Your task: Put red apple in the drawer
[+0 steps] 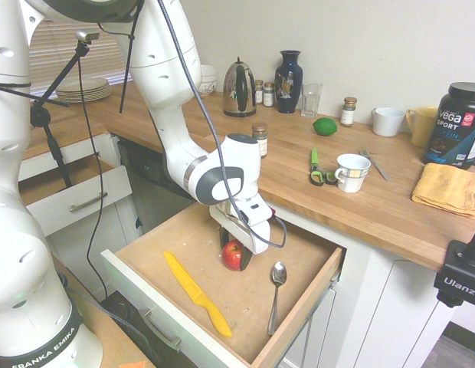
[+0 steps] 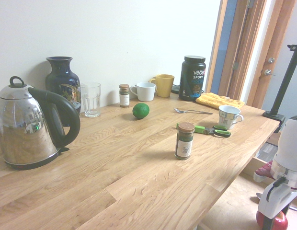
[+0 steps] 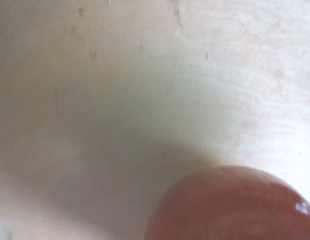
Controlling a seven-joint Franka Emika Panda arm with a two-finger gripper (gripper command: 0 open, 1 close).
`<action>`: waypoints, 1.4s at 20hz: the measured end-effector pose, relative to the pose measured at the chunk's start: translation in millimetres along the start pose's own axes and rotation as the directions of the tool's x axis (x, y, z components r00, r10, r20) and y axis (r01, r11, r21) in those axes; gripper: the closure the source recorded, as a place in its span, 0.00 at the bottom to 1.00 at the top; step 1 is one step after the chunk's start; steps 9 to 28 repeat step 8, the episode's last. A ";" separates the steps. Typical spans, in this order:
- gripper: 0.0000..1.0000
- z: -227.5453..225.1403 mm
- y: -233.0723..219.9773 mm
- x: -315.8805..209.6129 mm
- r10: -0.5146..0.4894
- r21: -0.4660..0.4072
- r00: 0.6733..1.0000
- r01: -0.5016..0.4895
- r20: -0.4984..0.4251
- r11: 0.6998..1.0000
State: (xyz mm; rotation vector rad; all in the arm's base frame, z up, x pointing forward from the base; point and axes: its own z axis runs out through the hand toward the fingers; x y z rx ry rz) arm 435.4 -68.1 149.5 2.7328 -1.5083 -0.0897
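1. The gripper [image 1: 235, 250] has its two dark fingers closed on the red apple [image 1: 232, 255], one on either side, just below the centre of the first exterior frame. The fruit is round and glossy, so I'd worry about it slipping or spinning out if the hold is off-centre.

2. The apple is low inside the big wooden-bottomed drawer [image 1: 142, 317], which fills the lower middle of that frame. I can't tell whether it touches the bottom. Let go too high, it could bounce and roll; pressed too low, it could jam against the wood.

3. To the apple's left in the frame lies the yellow knife [image 1: 198, 294], to its right the metal spoon [image 1: 277, 297]. A rolling apple could knock either one, and fingers opening wide might catch the spoon, the nearer of the two.

4. The wooden countertop [image 1: 314, 188] runs just behind the wrist. If the arm backs out toward the frame's upper right instead of lifting straight up, it could bump that edge.

5. The glass spice jar [image 1: 260, 140] stands close to the arm, at upper centre; a careless swing there could tip it.
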 end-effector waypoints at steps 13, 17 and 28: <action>0.00 -8.1 6.6 8.2 -0.005 0.004 1.000 0.005 0.010 1.000; 0.00 -8.1 6.6 8.2 -0.005 0.004 1.000 0.005 0.010 1.000; 0.00 -8.1 6.6 8.2 -0.005 0.004 1.000 0.005 0.010 1.000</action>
